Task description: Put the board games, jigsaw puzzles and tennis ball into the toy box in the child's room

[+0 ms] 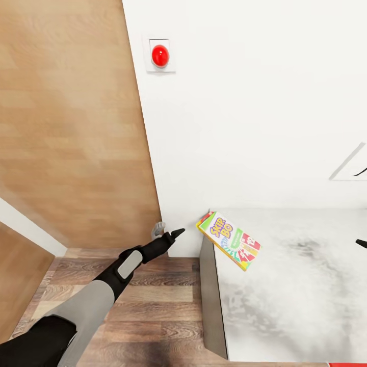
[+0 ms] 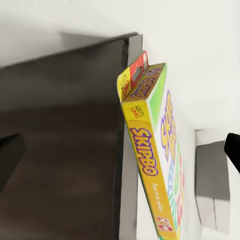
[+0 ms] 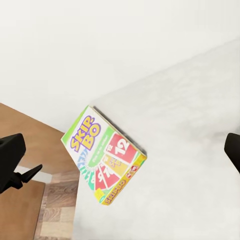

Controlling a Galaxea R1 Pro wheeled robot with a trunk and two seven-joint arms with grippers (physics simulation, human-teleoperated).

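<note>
Found the left gripper [image 1: 168,232] spread wide and pinching nothing, poised off the corner of the table [image 1: 306,295] and just beside the Skip-Bo game box [image 1: 229,239] without touching it. Saw, in the left wrist view, the box's yellow side edge straight ahead between the parted fingers. Placed the box face-up on the tabletop corner nearest the white wall [image 1: 255,127], with one corner seeming to jut past the table's edge. Judged it light, stiff cardboard with a glossy and probably slippery print, firm enough for a pinch yet liable to skate if nudged. Reckoned the best hold to be across its thin depth at that jutting yellow edge, pads above and below. Noted the right gripper [image 1: 361,243] over the far side of the table, likewise parted and empty, well apart from the box. Counted one game box, one table, two grippers, one red push-button [image 1: 160,56] on the wall, one wooden door [image 1: 71,127].
</note>
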